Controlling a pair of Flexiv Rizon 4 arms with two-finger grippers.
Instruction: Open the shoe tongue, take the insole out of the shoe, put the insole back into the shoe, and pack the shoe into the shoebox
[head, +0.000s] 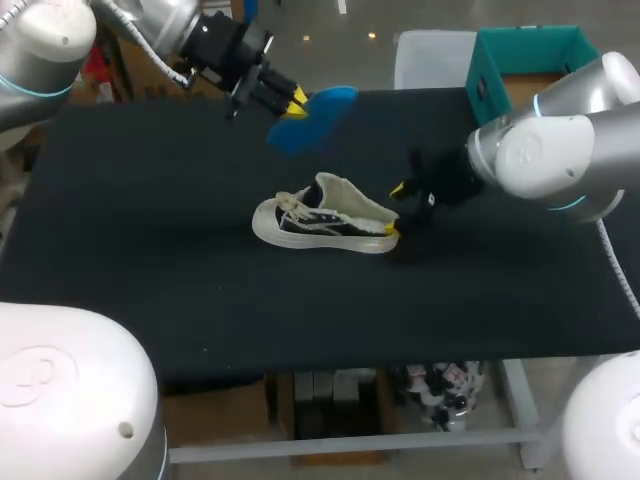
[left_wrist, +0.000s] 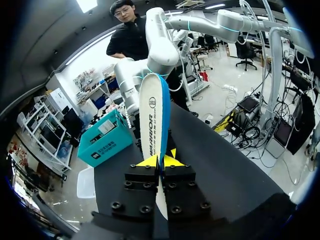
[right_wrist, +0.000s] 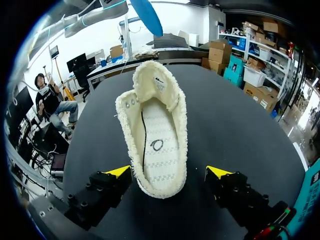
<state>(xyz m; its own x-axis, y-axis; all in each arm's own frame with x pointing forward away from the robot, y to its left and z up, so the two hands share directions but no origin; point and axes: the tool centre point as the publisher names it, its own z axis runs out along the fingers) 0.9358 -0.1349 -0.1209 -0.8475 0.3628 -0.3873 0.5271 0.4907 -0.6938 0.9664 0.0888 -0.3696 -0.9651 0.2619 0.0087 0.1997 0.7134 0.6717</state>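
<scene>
A cream and black sneaker (head: 325, 217) lies on the black table (head: 150, 250), toe to the left, tongue pulled open. In the right wrist view the sneaker (right_wrist: 156, 140) shows its bare lined inside. My right gripper (head: 396, 207) stands open at the heel, one yellow tip on each side of it; the right gripper (right_wrist: 169, 172) does not touch the shoe. My left gripper (head: 296, 100) is raised over the table's far side, shut on the blue-backed insole (head: 312, 113). In the left wrist view the insole (left_wrist: 154, 117) stands on edge between the left gripper's (left_wrist: 161, 160) tips.
A teal shoebox (head: 528, 66) stands open at the table's far right corner, with a white bin (head: 432, 58) beside it on the left. The shoebox (left_wrist: 105, 140) also shows ahead of the left gripper.
</scene>
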